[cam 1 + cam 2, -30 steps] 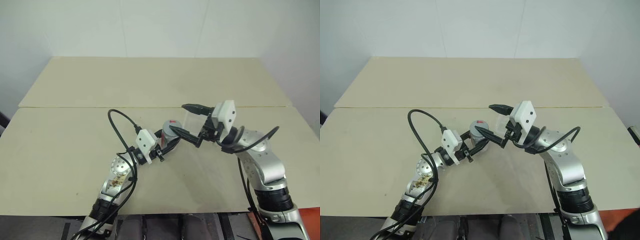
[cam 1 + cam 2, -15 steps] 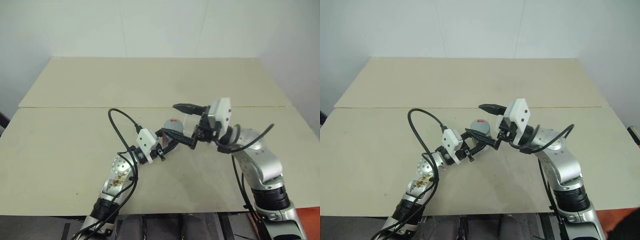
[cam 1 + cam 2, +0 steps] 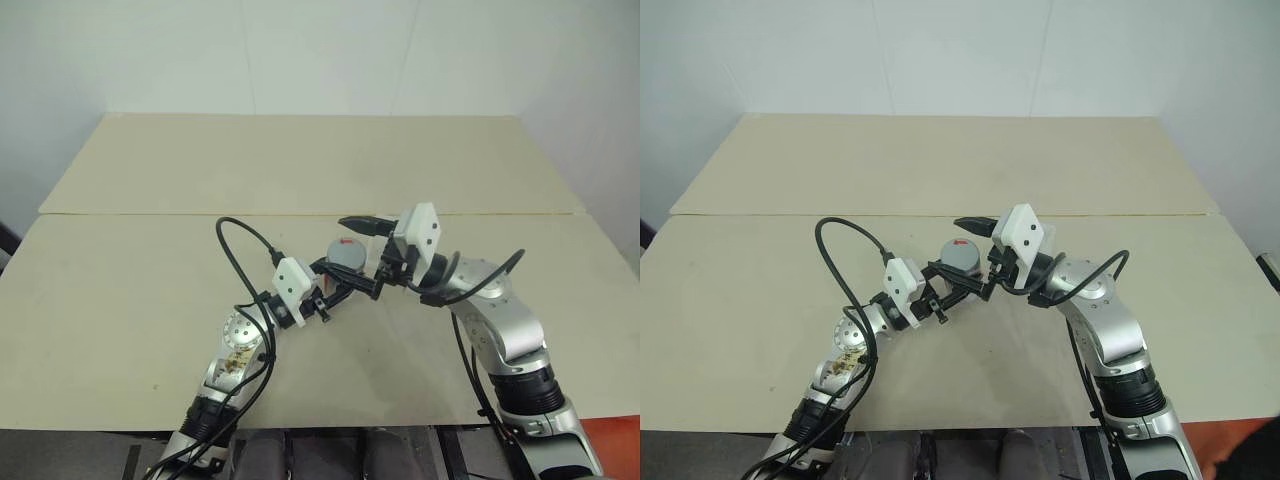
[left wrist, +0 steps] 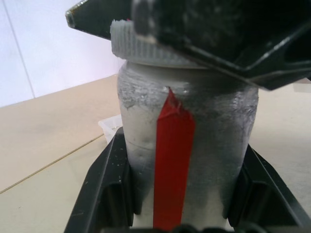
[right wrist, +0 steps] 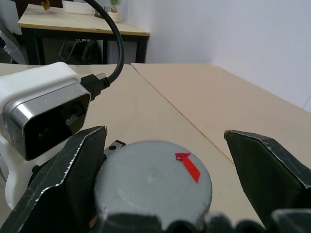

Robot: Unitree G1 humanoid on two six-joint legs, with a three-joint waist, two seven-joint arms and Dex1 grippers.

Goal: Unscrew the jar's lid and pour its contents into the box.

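A small silvery-clear cylindrical jar with a red vertical label stripe stands upright above the near panel of the pale beige two-panel wooden table, clamped at its lower body between the two black fingers of the left gripper, which presses in on both sides of the jar. The flat round grey lid with a small red mark sits on top of the jar, its ribbed edge visible in the left wrist view just above the jar's frosted shoulder. The right gripper reaches in toward the jar from the side opposite the left arm, its two black fingers spread wide apart and straddling the lid, one finger on the far side of the jar and one on the near side; in the right wrist view a gap shows between the lid and the farther finger, while the other finger lies close against the lid's edge, and whether it touches cannot be told. The white camera housing on the left wrist shows just beyond the jar in that same view, with a black cable looping up from it. A small clear plastic box lies on the table to the right of the jar, only a corner of it visible past the jar's side.
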